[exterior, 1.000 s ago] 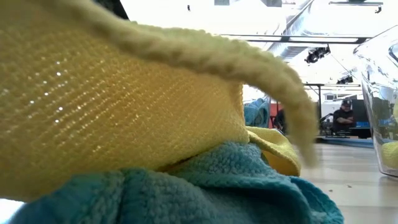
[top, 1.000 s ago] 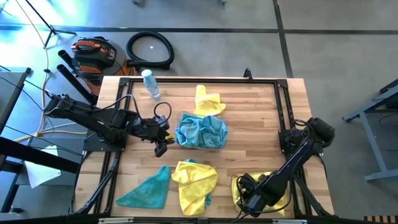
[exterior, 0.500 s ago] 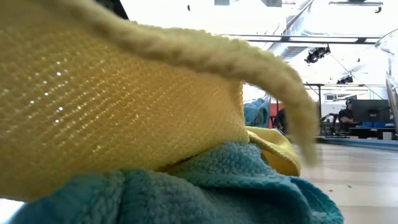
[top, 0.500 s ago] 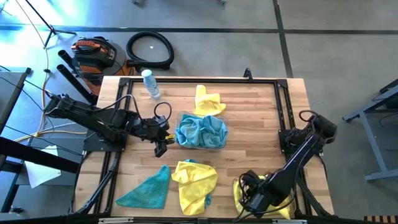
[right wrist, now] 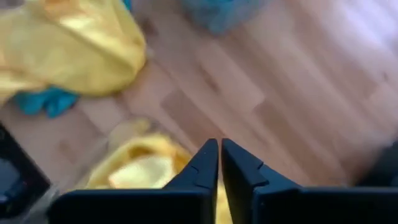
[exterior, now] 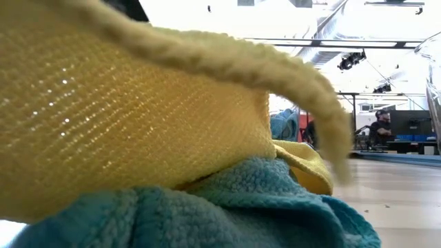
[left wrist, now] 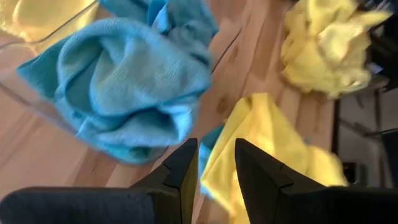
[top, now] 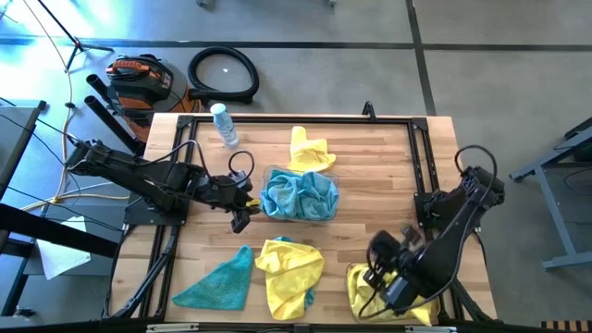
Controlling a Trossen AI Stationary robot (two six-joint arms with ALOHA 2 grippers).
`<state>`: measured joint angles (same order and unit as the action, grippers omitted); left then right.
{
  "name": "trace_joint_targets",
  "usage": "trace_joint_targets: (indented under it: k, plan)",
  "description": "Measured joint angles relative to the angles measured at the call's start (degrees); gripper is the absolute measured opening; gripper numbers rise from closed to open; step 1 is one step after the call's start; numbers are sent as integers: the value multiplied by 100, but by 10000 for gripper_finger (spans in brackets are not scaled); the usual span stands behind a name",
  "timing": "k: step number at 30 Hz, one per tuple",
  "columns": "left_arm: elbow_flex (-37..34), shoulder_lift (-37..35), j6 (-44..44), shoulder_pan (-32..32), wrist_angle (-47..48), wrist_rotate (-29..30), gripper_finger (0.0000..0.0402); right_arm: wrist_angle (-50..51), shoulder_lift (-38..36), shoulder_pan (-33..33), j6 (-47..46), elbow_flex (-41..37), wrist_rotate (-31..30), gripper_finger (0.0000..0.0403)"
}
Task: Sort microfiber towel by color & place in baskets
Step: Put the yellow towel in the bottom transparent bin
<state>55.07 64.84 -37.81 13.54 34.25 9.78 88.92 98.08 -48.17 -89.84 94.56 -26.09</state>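
Several teal cloths (top: 299, 194) fill a clear basket (top: 336, 215) at mid-table, whose see-through wall (left wrist: 37, 106) shows in the left wrist view. A second basket (top: 353, 271) at the near right holds yellow cloths (top: 375, 298). Loose on the wood lie a yellow cloth (top: 308, 150) toward the far edge, a yellow cloth (top: 291, 268) draped over a teal one at the near edge, and a flat teal cloth (top: 217, 282). My left gripper (top: 244, 218) (left wrist: 216, 165) hovers open beside the teal basket's left side. My right gripper (top: 377, 250) (right wrist: 219, 149) is shut and empty above the yellow basket.
A clear plastic bottle (top: 223, 125) lies near the far left corner. The yellow-over-teal pile (exterior: 124, 117) sits right in front of the low camera and blocks most of it. Bare wood lies between the two baskets and along the far right. A person (exterior: 381, 127) sits far behind.
My right gripper has risen out of the yellow basket and drawn back toward the far edge, leaving the yellow cloths inside. The yellow basket has shifted slightly toward the table's right.
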Motion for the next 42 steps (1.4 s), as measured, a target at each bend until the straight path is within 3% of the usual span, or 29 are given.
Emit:
trace_joint_targets:
  k: [5,9,15,21,27,34,42]
  plan:
    - [0,0,38,0,-599,1,94,-382,-887,246,354,-1167,-385,4]
    - [0,54,-12,0,-1071,196,94,-1500,-1985,472,1030,-2401,-873,1]
    - [22,301,-194,0,-1596,541,94,-2830,-3453,995,2164,-3950,-783,1]
    - [422,822,-429,11,-1639,1009,94,-3363,-4380,1653,3381,-4731,-484,0]
    - [1022,1489,-573,10,-1580,1320,94,-3878,-4864,2331,4542,-5221,-138,0]
    - [1697,2207,-928,118,-1195,1408,94,-4448,-4944,3108,5616,-5575,514,0]
    - [2045,2459,-1204,328,-843,1615,81,-5381,-4911,4089,6184,-5608,526,0]
